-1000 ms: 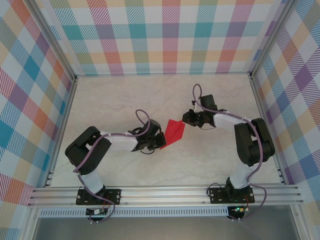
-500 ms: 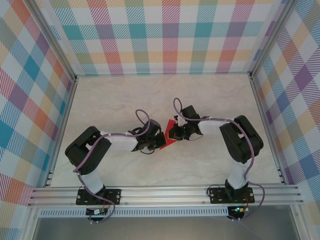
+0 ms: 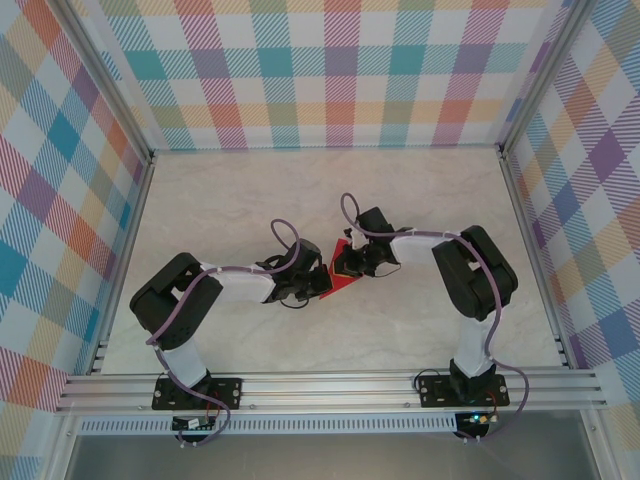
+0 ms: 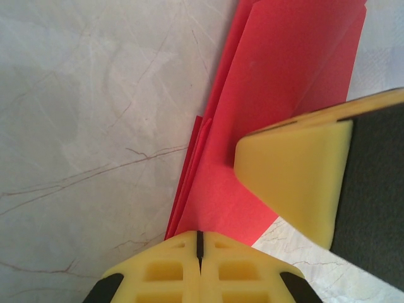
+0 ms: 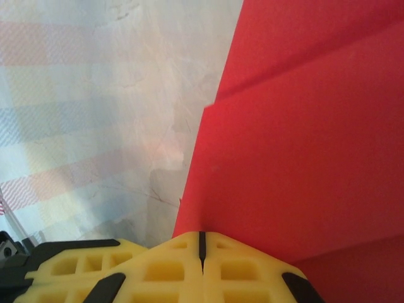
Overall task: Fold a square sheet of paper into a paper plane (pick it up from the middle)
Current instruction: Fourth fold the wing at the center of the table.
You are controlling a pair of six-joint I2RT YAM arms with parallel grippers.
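The square sheet of paper is a red, creased pointed shape lying flat on the table's middle between both arms. My left gripper is shut, and its yellow tips rest on the narrow near end of the red paper. My right gripper is also shut, its tips set down on the red paper from the right. One right finger presses on the sheet in the left wrist view. Most of the paper is hidden under the two grippers in the top view.
The pale marbled table stretches open to the back and left. Aluminium rails run along the near edge, and checked walls close in the back and sides.
The right gripper has swung left from beside the paper onto it, closing fully, and now covers most of the sheet. The left gripper has stayed put on the paper's near tip.
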